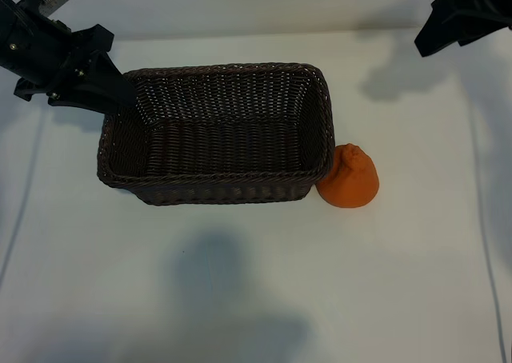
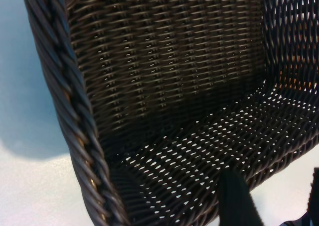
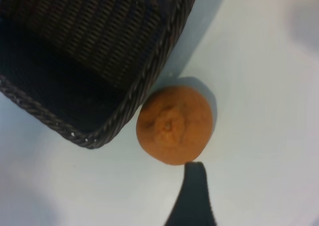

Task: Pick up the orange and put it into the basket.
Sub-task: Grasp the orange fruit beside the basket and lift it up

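The orange (image 1: 349, 177) sits on the white table, against the right front corner of the dark wicker basket (image 1: 318, 123); the right wrist view shows the orange (image 3: 174, 125) knob up beside the basket's braided rim (image 3: 144, 89). High at the back right hangs my right gripper (image 1: 450, 21), open, well above and behind the orange, with one dark finger (image 3: 194, 193) showing. My left gripper (image 1: 120, 89) is at the basket's back left corner, two fingers (image 2: 237, 201) apart at the basket wall (image 2: 164, 86). I cannot tell if they touch it. The basket is empty.
White table (image 1: 240, 283) spreads in front of the basket and to the right of the orange. A seam (image 1: 24, 195) runs along the left side and another (image 1: 484, 219) along the right.
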`<state>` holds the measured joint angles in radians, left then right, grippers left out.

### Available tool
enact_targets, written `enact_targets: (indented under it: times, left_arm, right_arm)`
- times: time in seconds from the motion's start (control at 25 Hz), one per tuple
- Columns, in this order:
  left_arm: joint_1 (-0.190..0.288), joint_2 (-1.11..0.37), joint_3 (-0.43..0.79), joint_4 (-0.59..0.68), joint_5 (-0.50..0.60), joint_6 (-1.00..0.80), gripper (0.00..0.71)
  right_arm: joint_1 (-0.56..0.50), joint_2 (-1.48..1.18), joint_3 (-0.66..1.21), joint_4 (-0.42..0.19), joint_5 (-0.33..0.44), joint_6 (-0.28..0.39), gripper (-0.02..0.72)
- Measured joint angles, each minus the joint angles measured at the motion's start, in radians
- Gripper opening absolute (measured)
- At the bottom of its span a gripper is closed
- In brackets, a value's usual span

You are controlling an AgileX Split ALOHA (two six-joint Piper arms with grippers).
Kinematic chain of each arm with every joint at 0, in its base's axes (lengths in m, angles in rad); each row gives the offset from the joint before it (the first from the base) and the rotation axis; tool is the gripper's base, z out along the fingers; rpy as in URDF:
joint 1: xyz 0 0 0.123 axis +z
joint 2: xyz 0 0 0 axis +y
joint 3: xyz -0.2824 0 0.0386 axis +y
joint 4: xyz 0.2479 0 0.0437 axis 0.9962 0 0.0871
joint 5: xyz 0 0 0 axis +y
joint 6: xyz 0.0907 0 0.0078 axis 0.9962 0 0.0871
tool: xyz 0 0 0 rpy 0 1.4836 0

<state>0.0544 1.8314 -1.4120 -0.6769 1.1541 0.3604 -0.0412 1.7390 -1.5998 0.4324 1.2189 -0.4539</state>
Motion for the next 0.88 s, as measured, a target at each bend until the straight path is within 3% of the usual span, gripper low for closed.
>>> enact_targets:
  times: [0.88]
  left_arm:
    - [0.0,0.0,0.0,0.0,0.004,0.023,0.404]
  right_arm:
    - [0.0,0.056,0.036,0.032,0.0,-0.002,0.579]
